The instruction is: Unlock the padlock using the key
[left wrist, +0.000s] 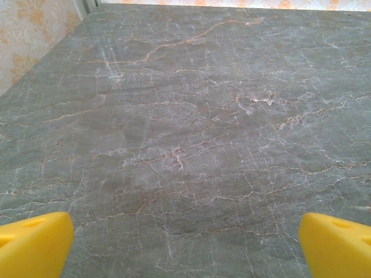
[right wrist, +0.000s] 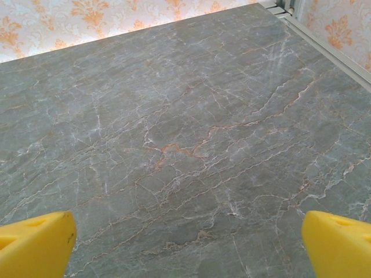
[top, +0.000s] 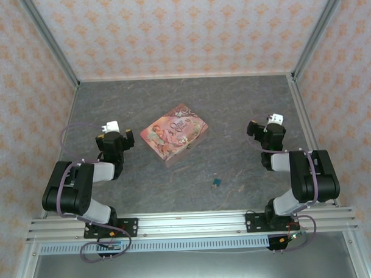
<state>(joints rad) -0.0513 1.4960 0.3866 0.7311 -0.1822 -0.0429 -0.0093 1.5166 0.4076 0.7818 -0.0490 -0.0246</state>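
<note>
The padlock [top: 217, 183] is a tiny blue-teal speck on the grey marble table, near the front edge and right of centre. A small dark bit touches its left side; the key cannot be made out. My left gripper [top: 115, 136] hovers at the left, far from the padlock. In the left wrist view its yellow fingertips [left wrist: 35, 243] stand wide apart over bare marble, and the left gripper [left wrist: 185, 249] holds nothing. My right gripper [top: 267, 129] sits at the right, behind the padlock. It is the same in the right wrist view: the right gripper [right wrist: 188, 246] is open over bare marble.
A flat pink illustrated box [top: 173, 131] lies tilted in the middle of the table [top: 233, 101]. Patterned walls and metal frame posts [top: 51, 43] close in the back and both sides. An aluminium rail [top: 188, 223] runs along the front edge.
</note>
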